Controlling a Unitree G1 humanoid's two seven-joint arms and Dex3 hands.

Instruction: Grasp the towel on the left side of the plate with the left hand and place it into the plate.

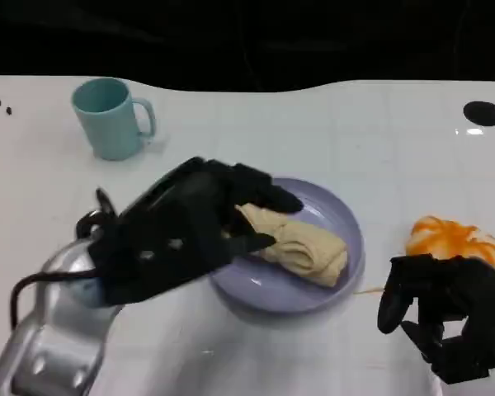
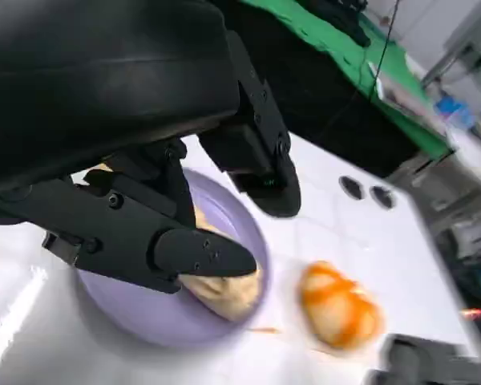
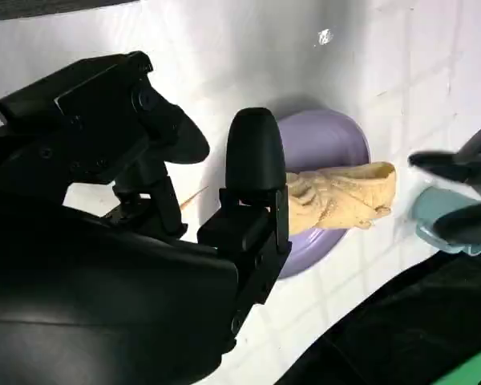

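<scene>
towel point(image 1: 301, 246): a folded beige bundle lying in the plate, near its middle, one end toward the left hand and the other toward the rim nearest the orange thing.
plate point(image 1: 346, 216): lilac, on the table, under the towel; its rim shows clear on the far and right sides.
left hand point(image 1: 200, 224): over the plate's left edge, fingers reaching over the towel's near end. In the left wrist view the fingers point(image 2: 194, 252) hover above the cloth, not touching it.
done: the towel appears carried across and resting in the plate, so the placing looks all but finished.
left: the hand has let go of the towel but has yet to draw clear of the plate.
right hand point(image 1: 450, 318): low at the table's near right, fingers curled in, holding nothing, well apart from the plate.
orange thing point(image 1: 452, 240): a rounded orange-and-white item just right of the plate, not touching it.
mug point(image 1: 111, 117): pale teal, upright, far left, well apart from the plate.
table point(image 1: 330, 124): white, glossy.
</scene>
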